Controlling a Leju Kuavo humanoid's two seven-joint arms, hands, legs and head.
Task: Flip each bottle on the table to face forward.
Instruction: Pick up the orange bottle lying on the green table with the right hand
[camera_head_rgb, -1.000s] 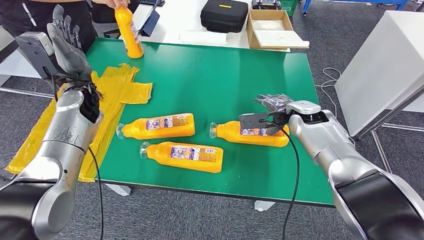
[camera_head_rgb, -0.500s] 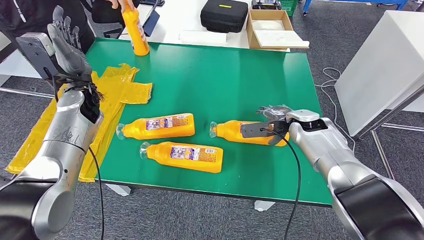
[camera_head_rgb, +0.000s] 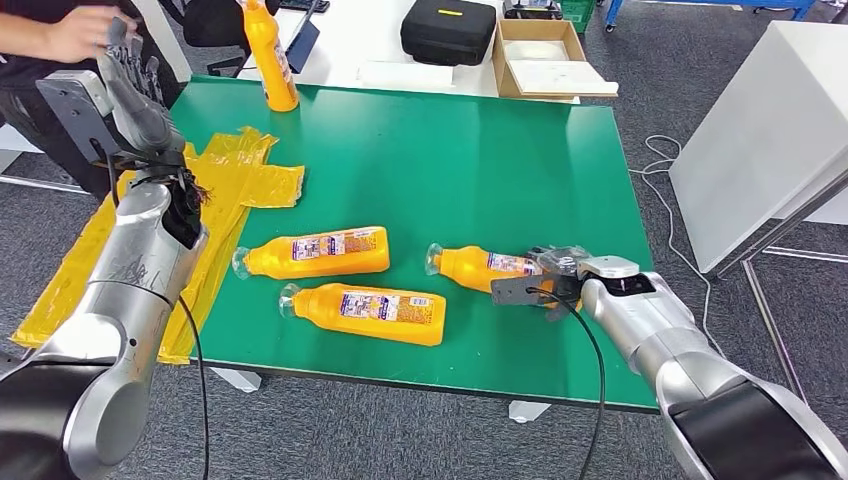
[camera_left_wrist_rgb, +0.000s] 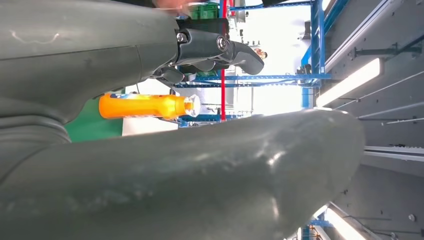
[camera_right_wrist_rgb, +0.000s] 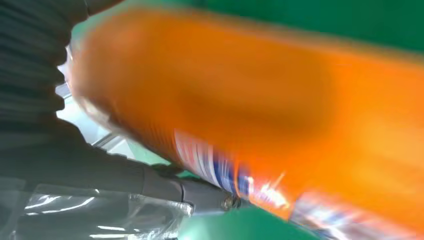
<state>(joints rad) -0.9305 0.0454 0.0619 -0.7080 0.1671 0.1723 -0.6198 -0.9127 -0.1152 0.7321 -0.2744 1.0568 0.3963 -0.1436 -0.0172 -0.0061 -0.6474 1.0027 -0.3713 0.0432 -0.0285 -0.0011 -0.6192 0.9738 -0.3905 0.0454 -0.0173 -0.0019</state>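
Three orange bottles lie on the green table (camera_head_rgb: 450, 150): one (camera_head_rgb: 315, 252) left of centre, one (camera_head_rgb: 365, 312) nearer the front edge, and one (camera_head_rgb: 478, 267) on the right, cap pointing left. My right hand (camera_head_rgb: 545, 285) is open at the base end of that right bottle; in the right wrist view it (camera_right_wrist_rgb: 260, 110) is a blurred orange mass with my dark fingers (camera_right_wrist_rgb: 165, 185) against it. Another bottle (camera_head_rgb: 267, 55) stands upright at the table's far left corner, also seen as the bottle (camera_left_wrist_rgb: 145, 106) beyond my left hand. My left hand (camera_head_rgb: 130, 85) is raised, fingers apart, holding nothing.
A crumpled yellow plastic sheet (camera_head_rgb: 230, 180) hangs over the table's left edge. A person's hand (camera_head_rgb: 75, 30) is at the far left. A black case (camera_head_rgb: 448, 30) and a cardboard box (camera_head_rgb: 545, 55) sit on the white table behind. A white cabinet (camera_head_rgb: 770, 120) stands at the right.
My right hand came down open at the right bottle's base and drew it toward the front edge, slanting the bottle. The person let go of the upright bottle and pulled the hand away to the left.
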